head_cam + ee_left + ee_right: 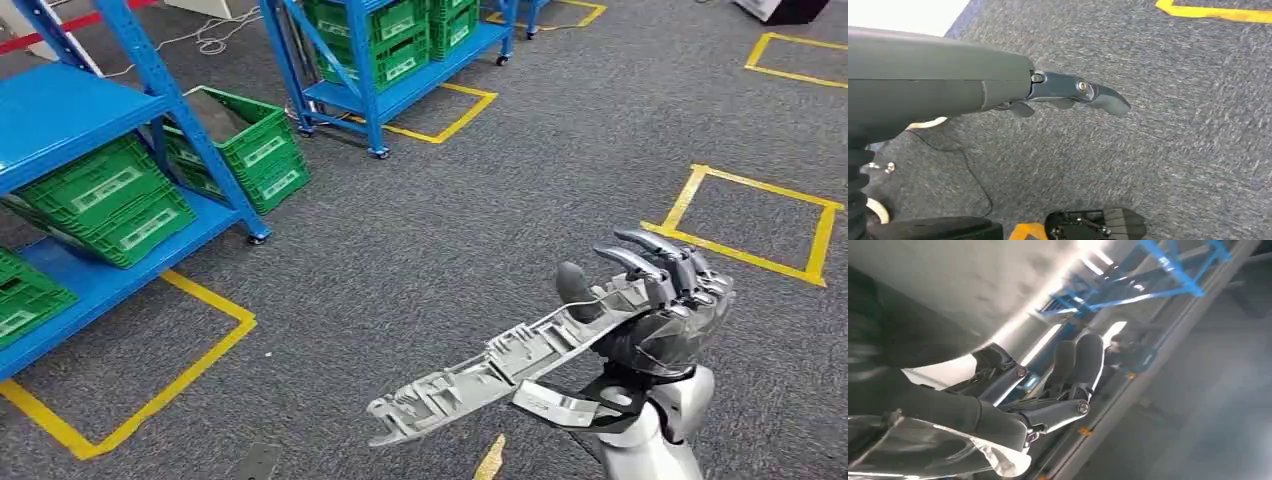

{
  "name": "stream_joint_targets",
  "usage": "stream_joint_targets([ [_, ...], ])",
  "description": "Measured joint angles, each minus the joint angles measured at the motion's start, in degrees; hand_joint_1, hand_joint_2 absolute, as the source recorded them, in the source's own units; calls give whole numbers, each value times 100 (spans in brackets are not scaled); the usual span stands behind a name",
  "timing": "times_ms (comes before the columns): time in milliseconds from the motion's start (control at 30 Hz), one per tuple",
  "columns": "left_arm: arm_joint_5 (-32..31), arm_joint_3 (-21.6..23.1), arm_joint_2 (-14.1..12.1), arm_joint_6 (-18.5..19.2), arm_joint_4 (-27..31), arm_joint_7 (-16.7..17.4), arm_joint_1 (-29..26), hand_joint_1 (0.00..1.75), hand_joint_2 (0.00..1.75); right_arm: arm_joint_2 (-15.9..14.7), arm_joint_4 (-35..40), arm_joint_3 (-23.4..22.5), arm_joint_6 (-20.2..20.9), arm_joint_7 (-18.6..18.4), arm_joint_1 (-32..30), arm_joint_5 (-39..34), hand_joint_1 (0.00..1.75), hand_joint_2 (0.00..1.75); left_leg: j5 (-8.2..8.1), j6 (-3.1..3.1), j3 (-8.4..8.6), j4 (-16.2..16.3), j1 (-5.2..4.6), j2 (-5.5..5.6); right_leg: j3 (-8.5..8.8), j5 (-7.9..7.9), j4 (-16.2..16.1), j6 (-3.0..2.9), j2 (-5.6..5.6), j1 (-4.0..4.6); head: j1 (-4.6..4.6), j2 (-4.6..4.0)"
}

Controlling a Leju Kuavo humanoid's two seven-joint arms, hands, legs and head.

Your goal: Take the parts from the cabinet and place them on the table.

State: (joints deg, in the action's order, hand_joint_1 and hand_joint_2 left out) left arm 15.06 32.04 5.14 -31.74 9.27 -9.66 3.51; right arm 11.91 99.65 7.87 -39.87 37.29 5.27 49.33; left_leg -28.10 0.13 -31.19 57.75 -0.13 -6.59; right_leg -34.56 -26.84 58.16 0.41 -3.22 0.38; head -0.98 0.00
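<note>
In the head view my right hand is raised over the grey carpet and grips one end of a long, ribbed grey part, which sticks out to the lower left. The right wrist view shows the same hand with its dark fingers curled over the shiny grey part. The blue cabinet with green crates stands at the far left, well away from the hand. My left hand hangs above the carpet in the left wrist view, fingers stretched out and holding nothing.
Green crates fill the blue cabinet's lower shelves. A second blue rack with crates stands further back. Yellow tape squares mark the grey carpet. A thin black cable lies on the floor below my left hand.
</note>
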Motion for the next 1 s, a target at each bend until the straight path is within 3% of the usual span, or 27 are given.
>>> stream_joint_targets([
  [33, 0, 0, 0, 0, 0, 0, 7, 0, 175, 0, 0, -11, 0, 0, -1, -2, 175, 175, -15, -36, 12, 3, 10, -77, -8, 20, -12, -46, 84, -4, -11, 0],
  [67, 0, 0, 2, 0, 0, -2, 18, 0, 175, 0, 0, -20, 0, 0, -3, -4, 175, 175, -98, -90, 1, 52, 40, 62, 9, 45, -39, -84, 137, -47, -2, 0],
  [100, -2, 0, 2, 0, 0, 0, 23, 0, 175, 0, -4, -37, 0, 0, 16, -22, 175, 175, -252, -100, -61, 239, 50, 344, 5, 53, -39, -104, 201, -52, 17, 0],
  [133, -2, 0, 2, 0, 0, 0, 18, 0, 175, 0, -15, -44, 0, 2, 28, -33, 175, 175, -472, -101, -218, 609, 55, 505, 4, 56, -38, -119, 252, -51, 28, 0],
  [167, -4, 0, 2, 0, 0, 2, 6, 0, 175, 0, -35, -52, 0, 0, 29, -42, 175, 175, -691, -103, -426, 1077, 55, 579, 3, 57, -38, -135, 328, -47, 44, 0],
  [200, -4, 2, 2, 0, 0, 13, -8, 0, 175, 0, -55, -61, 0, 0, 27, -48, 175, 175, -872, -105, -653, 1568, 53, 611, 1, 60, -36, -139, 414, -38, 39, 0],
  [233, -4, 2, 2, 0, 0, 28, -23, 0, 175, 0, -74, -68, 0, 0, 24, -48, 175, 175, -902, -98, -783, 1818, 52, 619, 1, 62, -33, -142, 504, -30, 39, 0],
  [267, -4, 2, 2, 0, 0, 42, -29, 0, 175, 0, -92, -76, 0, 0, 24, -48, 175, 175, -777, -83, -778, 1768, 52, 624, 4, 63, -29, -141, 590, -27, 37, 0],
  [333, -9, 2, 2, 2, 0, 44, -20, 0, 175, 0, -109, -94, 0, 0, 25, -48, 175, 175, -271, -40, -478, 1050, 53, 682, 11, 64, -9, -139, 754, -27, 37, 0],
  [367, -9, 2, 2, 2, 0, 44, -17, 0, 175, 0, -109, -100, 0, 0, 26, -48, 175, 175, 6, -7, -246, 517, 54, 822, 17, 64, 0, -136, 831, -30, 41, 0],
  [400, -9, 2, -13, 2, 0, 44, -17, 0, 175, 0, -111, -105, 0, 0, 27, -48, 175, 175, 41, 37, -112, 236, 75, 1170, -3, 66, 3, -123, 886, -49, 35, 0],
  [433, -9, 2, -15, 2, 0, 48, -26, 0, 175, 0, -118, -111, 0, 0, 48, -48, 175, 175, 56, 43, -113, 118, 99, 1272, -41, 84, 49, -86, 942, -24, 22, 0],
  [467, -9, 2, -13, 2, 0, 48, -13, 0, 175, 0, -131, -111, -2, 0, 52, -50, 175, 175, 6, 33, -96, 91, 66, 1201, -106, 110, 44, -43, 1018, -73, 63, 0],
  [533, -9, 0, -11, 0, 0, 50, -16, 0, 175, 0, -136, -125, -2, 0, 33, -68, 175, 175, 21, 53, -101, 73, 42, 1098, -143, 148, 15, 38, 1147, -107, 59, 0],
  [567, -11, 0, -2, 0, 0, 50, -8, 0, 175, 0, -133, -127, -4, 0, 31, -81, 175, 175, 68, 94, -78, -8, 100, 1002, -178, 126, 44, 51, 1106, -100, 50, 0],
  [600, -11, 2, -2, -2, 0, 50, 4, 0, 175, 0, -131, -131, -4, 0, 36, -101, 175, 175, 81, 112, -62, -27, 90, 916, -271, 32, 154, 71, 746, -58, 48, 0],
  [633, -11, 2, 0, -2, 0, 50, 8, 0, 175, 0, -133, -133, -4, 0, 63, -96, 175, 175, 82, 132, -66, -27, 83, 842, -423, -171, 471, 96, 526, -58, -15, 0],
  [700, -11, 2, 0, -4, 0, 57, -17, 0, 175, 0, -140, -133, -4, 0, 61, -87, 175, 175, 75, 141, -68, -23, 76, 639, -888, -583, 1447, 148, 383, -84, -9, 0],
  [733, -11, 2, -4, -4, 0, 66, -25, 0, 175, 0, -146, -140, -4, 0, 56, -92, 175, 175, 71, 139, -72, -21, 76, 550, -1043, -656, 1757, 171, 371, -101, -20, 0],
  [767, -11, 2, -7, -4, 0, 68, -27, 0, 175, 0, -166, -146, -4, 0, 49, -98, 175, 175, 68, 138, -69, -21, 76, 464, -1064, -599, 1787, 191, 358, -118, -13, 0],
  [800, -11, 2, -4, -4, 0, 68, -21, 0, 175, 0, -173, -146, -4, 0, 48, -101, 175, 175, 61, 128, -68, -21, 77, 409, -988, -484, 1657, 202, 344, -133, -15, 0],
  [867, -9, 2, 7, -2, 0, 57, 4, 0, 175, 0, -175, -146, -4, 0, 53, -98, 175, 175, 31, 83, -43, -13, 84, 259, -347, 38, 509, 220, 187, -166, -15, 0],
  [900, -7, 2, 4, -2, 0, 48, 6, 0, 175, 0, -175, -149, -4, 0, 62, -92, 175, 175, 6, 42, -26, 1, 69, 213, -125, 33, 71, 232, -78, -143, -18, 0],
  [933, -7, 2, 2, -4, 0, 48, 8, 0, 175, 0, -175, -149, -4, 0, 75, -81, 175, 175, -17, 4, -47, 28, 26, 170, -43, 2, 40, 166, -97, -92, -18, 0],
  [1000, 9, 2, 2, 2, 0, 48, 7, 0, 175, 0, -175, -164, -5, 0, 73, -85, 175, 175, -15, -44, -17, 23, 32, 97, -76, 12, 56, 73, 28, -79, -7, 0],
])
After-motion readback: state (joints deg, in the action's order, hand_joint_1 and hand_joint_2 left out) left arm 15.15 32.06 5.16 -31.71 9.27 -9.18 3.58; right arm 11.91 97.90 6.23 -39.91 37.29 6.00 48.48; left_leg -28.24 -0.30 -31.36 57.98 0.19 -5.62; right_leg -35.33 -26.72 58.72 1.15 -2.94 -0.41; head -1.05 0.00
